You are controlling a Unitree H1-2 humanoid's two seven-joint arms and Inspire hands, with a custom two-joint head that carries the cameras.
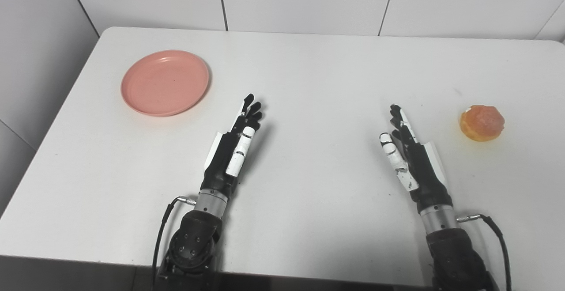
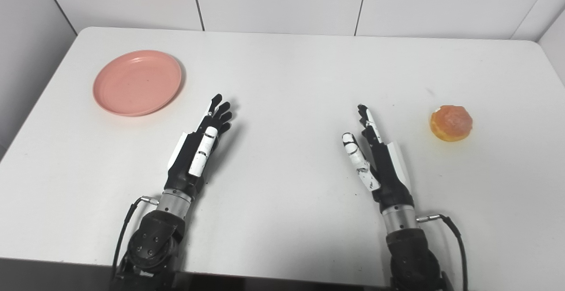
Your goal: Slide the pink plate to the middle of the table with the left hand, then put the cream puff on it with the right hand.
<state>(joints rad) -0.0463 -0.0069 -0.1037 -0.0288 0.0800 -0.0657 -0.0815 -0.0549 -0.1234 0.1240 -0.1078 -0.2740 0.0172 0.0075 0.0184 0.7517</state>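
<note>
A round pink plate (image 1: 165, 82) lies at the far left of the white table (image 1: 318, 70), with nothing on it. A golden cream puff (image 1: 481, 123) sits on the table at the right. My left hand (image 1: 236, 147) is open, fingers stretched forward, to the right of and nearer than the plate, apart from it. My right hand (image 1: 408, 149) is open too, fingers pointing away, left of the cream puff with a clear gap between them. Neither hand holds anything.
White tiled walls rise behind the table and along its left side. The table's near edge runs across the bottom, where both forearms come in. A cable loops beside each wrist (image 1: 161, 233).
</note>
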